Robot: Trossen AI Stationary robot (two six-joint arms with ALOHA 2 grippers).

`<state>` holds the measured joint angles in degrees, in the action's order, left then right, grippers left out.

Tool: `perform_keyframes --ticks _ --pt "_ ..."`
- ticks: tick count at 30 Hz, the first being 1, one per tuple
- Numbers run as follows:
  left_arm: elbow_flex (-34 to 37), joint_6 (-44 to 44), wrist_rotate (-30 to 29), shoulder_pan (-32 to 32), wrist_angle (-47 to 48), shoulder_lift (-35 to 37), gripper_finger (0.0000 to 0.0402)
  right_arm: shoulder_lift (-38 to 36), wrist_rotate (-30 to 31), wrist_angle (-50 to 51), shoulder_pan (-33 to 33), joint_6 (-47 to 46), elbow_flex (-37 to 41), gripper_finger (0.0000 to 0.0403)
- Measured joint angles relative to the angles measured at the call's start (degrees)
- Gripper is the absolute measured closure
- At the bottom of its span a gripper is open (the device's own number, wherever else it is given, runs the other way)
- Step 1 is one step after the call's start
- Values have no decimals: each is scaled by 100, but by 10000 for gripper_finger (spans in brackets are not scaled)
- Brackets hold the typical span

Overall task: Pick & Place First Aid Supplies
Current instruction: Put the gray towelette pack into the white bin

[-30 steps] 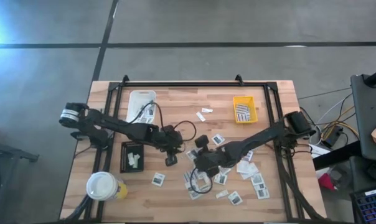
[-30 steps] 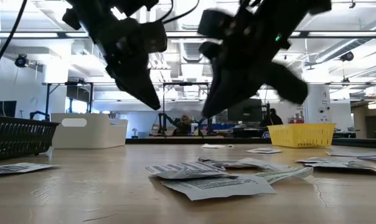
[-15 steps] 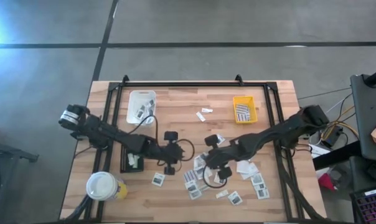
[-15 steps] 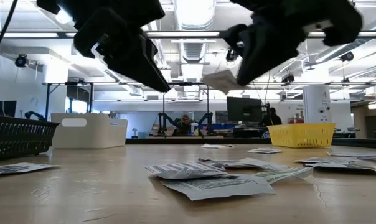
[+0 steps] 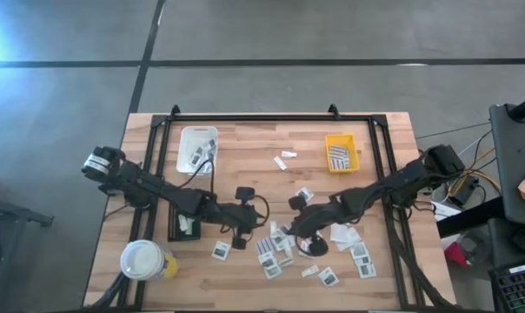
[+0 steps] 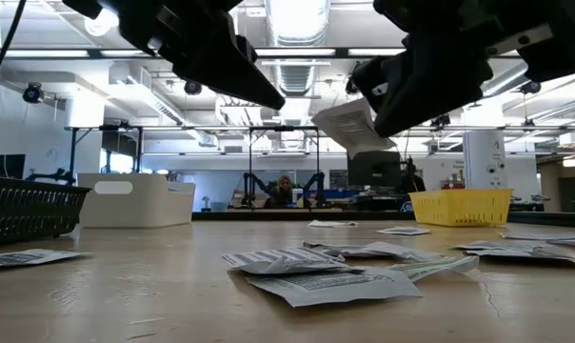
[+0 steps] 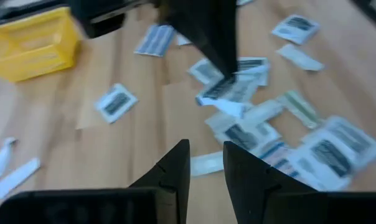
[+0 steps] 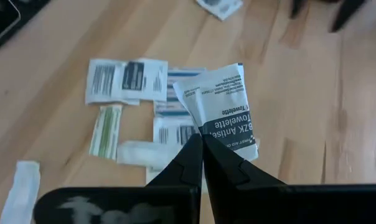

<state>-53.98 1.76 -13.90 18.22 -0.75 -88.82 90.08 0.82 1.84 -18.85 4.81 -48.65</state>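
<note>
My right claw point(image 8: 202, 151) is clamped on the corner of a white towelette packet point(image 8: 222, 106) with a dark printed patch, holding it in the air above the wooden table point(image 8: 300, 93). From table height the packet point(image 6: 345, 122) hangs tilted under that claw, well clear of the boards. Seen from above, the right claw point(image 5: 298, 228) sits over the near middle of the table, at the edge of the loose heap of supplies.

Below the held packet lie more flat white packets point(image 8: 127, 79) side by side, a greenish striped strip point(image 8: 107, 129) just beside them, and a small white piece point(image 8: 23, 186) apart from them toward the table's edge.

My left claw point(image 7: 206, 163) hovers over the table with its fingers a little apart and nothing between them. From above it is near the middle too point(image 5: 238, 236), with a single packet point(image 5: 220, 250) lying just beside it on the boards. Past its fingers the scattered packets point(image 7: 238, 134) lie overlapping.

Farther off stand the black tray point(image 5: 174, 228) on my left, the white tray point(image 5: 186, 136) at the far left and the yellow tray point(image 5: 352, 154) at the far right, each holding a few pieces. Two small white pieces point(image 5: 284, 158) lie between the far trays.
</note>
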Motion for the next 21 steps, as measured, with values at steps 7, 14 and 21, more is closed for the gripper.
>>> perform_keyframes --ticks 7,14,21 --pt "0 67 306 0 -90 0 309 0 -127 -971 15 -261 239 395" --pt "0 439 523 0 -354 0 309 0 -126 -1167 15 -689 241 395" --pt "0 563 655 0 -522 0 309 0 -83 -1333 82 -981 200 395"
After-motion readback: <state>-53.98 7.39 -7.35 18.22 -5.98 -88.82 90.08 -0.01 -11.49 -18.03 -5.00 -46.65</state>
